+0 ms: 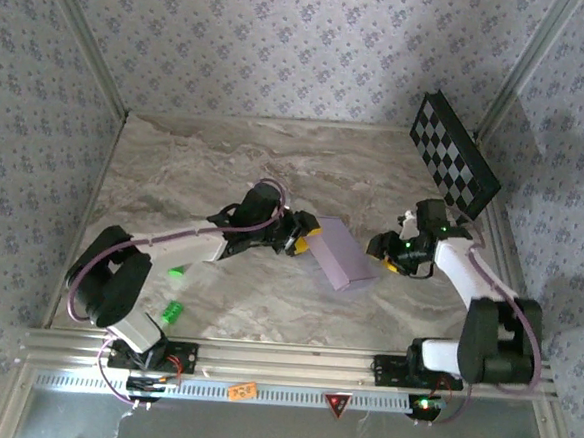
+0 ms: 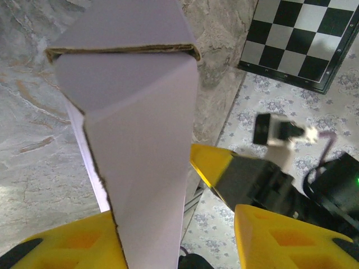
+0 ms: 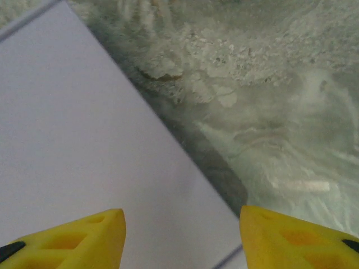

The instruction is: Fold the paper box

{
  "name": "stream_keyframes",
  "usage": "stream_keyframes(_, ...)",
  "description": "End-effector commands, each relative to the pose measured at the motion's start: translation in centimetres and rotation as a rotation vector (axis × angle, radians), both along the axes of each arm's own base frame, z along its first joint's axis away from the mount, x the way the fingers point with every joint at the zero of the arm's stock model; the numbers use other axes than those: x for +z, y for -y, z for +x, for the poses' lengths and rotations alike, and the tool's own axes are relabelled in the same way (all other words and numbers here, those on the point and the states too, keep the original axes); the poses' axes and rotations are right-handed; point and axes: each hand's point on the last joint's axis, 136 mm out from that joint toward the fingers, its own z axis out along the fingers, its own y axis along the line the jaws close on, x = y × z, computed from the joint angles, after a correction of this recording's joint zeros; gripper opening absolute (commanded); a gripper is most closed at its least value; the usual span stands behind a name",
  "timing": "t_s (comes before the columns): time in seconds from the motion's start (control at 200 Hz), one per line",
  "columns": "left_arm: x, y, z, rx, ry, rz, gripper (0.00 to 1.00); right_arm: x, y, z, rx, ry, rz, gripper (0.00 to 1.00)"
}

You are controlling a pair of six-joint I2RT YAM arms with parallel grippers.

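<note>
Paper box (image 1: pixel 342 253) lies between left pincer (image 1: pixel 307 236) and right pincer (image 1: pixel 385 254)

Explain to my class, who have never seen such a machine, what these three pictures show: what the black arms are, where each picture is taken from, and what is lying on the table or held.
These are two robot arms bolted at the near edge of a marble-patterned table. One picture looks down from above and behind them; the other two come from small cameras on each wrist, so the yellow fingers show at the bottom.

The lavender thing in the middle is a paper box, already folded into a flattish shape. The left gripper is at its left end; its wrist view shows the box standing between the two yellow fingers, though whether they pinch it is not clear. The right gripper sits just beside the box's right side, fingers apart, with nothing between them.

A black-and-white checkerboard leans in the far right corner.
</note>
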Motion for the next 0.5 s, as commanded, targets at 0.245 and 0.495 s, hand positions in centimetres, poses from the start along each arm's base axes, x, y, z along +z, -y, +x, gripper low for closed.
stream_keyframes(0.245,3.5,3.2,1.2,-0.085,0.079,-0.066,0.49,-1.9,-4.0,0.1,0.073,-0.03,0.245,0.51)
stream_keyframes(0.495,4.2,4.6,1.5,-0.128,0.086,-0.073,0.49,-1.6,-5.9,-1.5,0.076,-0.05,0.355,0.51)
